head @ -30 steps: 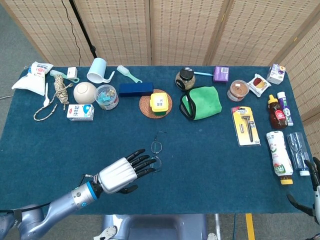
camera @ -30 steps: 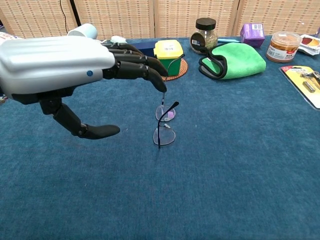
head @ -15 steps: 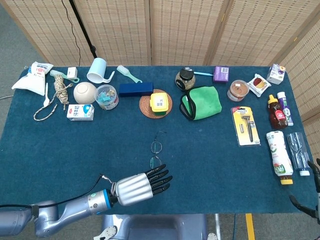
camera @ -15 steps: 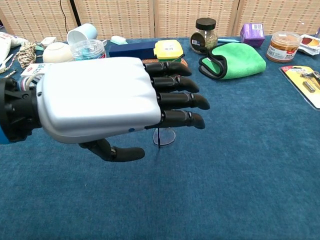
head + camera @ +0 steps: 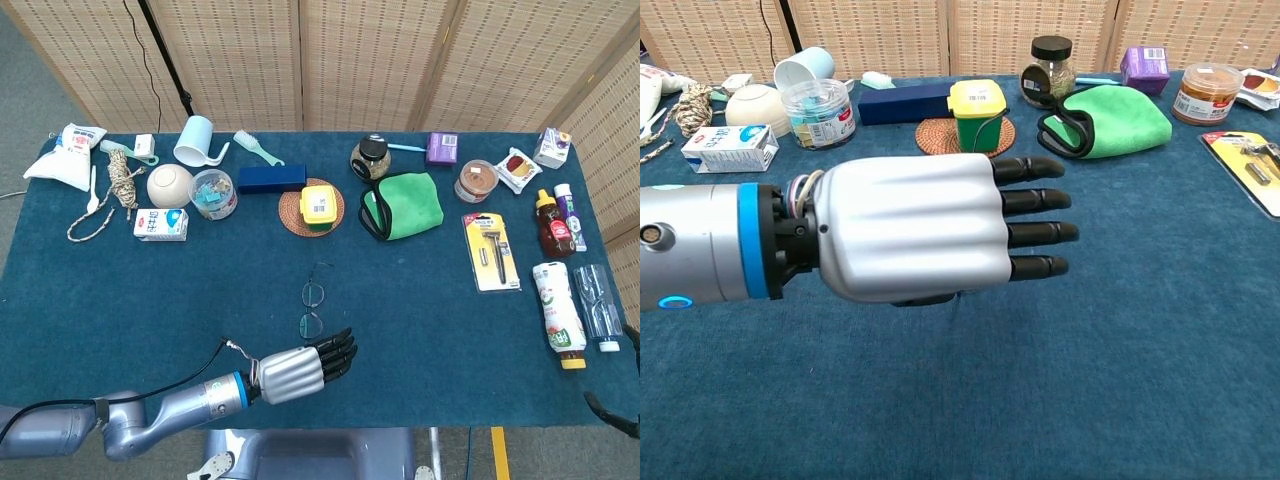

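**Silver left hand draws back from the spectacles**

Silver-backed and black-fingered, the left hand [image 5: 300, 371] now hovers flat near the front edge of the table [image 5: 80, 290], fingers [image 5: 1040, 232] stretched out and apart, holding nothing. A second ago its fingertips reached the wire-rimmed spectacles [image 5: 312, 309]; since then it has slid back toward the front edge and turned palm down. The spectacles lie unmoved on the blue cloth, just beyond the knuckles, about midway along the front half of the table. In the chest view the hand hides them. Of the right hand, only a little shows.
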`<state>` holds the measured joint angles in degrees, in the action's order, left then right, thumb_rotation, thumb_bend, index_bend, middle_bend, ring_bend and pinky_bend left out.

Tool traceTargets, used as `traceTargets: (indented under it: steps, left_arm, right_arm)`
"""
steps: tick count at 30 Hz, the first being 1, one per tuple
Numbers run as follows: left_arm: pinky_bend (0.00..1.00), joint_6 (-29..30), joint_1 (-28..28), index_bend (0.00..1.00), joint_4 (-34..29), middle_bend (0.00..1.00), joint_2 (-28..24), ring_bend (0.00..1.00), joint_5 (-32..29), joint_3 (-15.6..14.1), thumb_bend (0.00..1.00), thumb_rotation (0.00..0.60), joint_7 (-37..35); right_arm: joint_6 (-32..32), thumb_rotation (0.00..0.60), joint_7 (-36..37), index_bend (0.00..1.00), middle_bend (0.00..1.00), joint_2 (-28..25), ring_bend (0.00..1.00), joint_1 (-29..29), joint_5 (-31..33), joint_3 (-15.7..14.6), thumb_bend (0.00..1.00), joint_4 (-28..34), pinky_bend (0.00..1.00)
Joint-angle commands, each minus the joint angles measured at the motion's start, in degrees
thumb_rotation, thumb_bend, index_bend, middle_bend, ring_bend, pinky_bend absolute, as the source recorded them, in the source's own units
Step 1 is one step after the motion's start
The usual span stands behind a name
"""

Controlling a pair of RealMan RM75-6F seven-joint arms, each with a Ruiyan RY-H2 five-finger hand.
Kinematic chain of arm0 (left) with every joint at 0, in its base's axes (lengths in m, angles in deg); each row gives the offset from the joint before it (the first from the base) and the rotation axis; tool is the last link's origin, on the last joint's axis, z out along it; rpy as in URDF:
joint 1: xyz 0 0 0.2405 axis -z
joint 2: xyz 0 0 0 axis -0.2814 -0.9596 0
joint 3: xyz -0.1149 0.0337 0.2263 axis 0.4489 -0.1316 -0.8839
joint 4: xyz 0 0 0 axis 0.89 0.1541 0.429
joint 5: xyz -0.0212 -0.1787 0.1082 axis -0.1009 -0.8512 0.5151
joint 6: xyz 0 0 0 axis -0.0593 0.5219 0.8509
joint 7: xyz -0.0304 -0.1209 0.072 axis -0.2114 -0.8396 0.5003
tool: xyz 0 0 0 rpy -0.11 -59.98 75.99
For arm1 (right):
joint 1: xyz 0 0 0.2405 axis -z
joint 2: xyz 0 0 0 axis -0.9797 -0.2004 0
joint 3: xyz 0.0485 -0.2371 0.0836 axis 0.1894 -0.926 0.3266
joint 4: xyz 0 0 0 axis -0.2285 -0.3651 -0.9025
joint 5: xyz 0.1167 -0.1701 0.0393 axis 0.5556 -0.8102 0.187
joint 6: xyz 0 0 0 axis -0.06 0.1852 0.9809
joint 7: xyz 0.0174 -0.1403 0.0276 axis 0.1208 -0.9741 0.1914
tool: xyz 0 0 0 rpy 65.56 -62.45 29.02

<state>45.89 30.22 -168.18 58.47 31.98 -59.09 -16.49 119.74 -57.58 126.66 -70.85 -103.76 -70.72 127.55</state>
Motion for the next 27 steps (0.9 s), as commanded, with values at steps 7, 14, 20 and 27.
traceTargets:
  steps: [7,14,20,27]
  left_arm:
    - [0.01,-0.1,-1.5,0.15,-2.0,0.11,-1.4,0.05,-9.9,0.7,0.36,0.482,9.5]
    - [0.01,2.8,-2.6,0.15,-3.5,0.11,-3.7,0.05,-15.2,-0.8,0.36,0.483,11.9]
    - [0.01,6.3,-4.1,0.15,-4.4,0.11,-6.0,0.05,-17.4,-3.0,0.36,0.483,10.7]
    - [0.01,9.3,-5.6,0.15,-3.7,0.11,-8.3,0.06,-19.2,-5.0,0.36,0.483,6.1]
  right_arm:
    - [0.1,0.6,0.4,0.07,0.0,0.1,0.0,0.2,-0.1,0.1,0.22,-0.3,0.0]
    - [0.3,0.6,0.2,0.07,0.0,0.0,0.0,0.3,-0.3,0.1,0.22,0.0,0.0]
    - [0.3,0.6,-0.6,0.08,0.0,-0.2,0.0,0.2,-0.6,0.1,0.22,0.8,0.0]
    - [0.6,0.6,-1.8,0.08,0.0,-0.6,0.0,0.4,-0.8,0.1,0.22,1.9,0.0]
